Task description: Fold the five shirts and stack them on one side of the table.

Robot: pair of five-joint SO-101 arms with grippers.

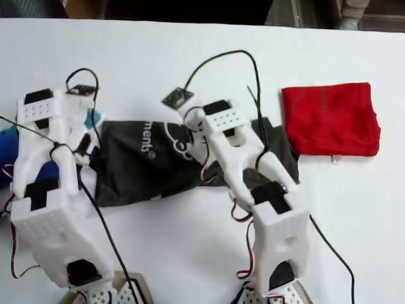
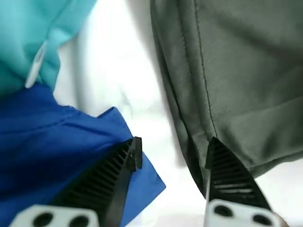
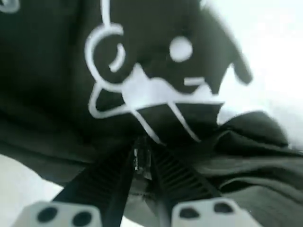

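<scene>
A dark grey shirt point(image 1: 145, 161) with a white print lies spread across the middle of the white table point(image 1: 190, 253). My right gripper point(image 3: 142, 163) is shut on a fold of the dark grey shirt point(image 3: 142, 94), pinching cloth between its fingers near the print. My left gripper point(image 2: 173, 156) is open, low over the table. One of its fingers sits at the hem of the dark grey shirt point(image 2: 236, 71), the other on a blue shirt point(image 2: 47, 151). A teal shirt point(image 2: 33, 38) lies beside the blue one. A folded red shirt point(image 1: 330, 119) rests at the right.
Blue shirt point(image 1: 9, 152) and teal cloth point(image 1: 93, 117) bunch at the table's left edge behind the left arm. Black cables loop over the dark shirt and down the table. The far strip of the table and the front middle are bare.
</scene>
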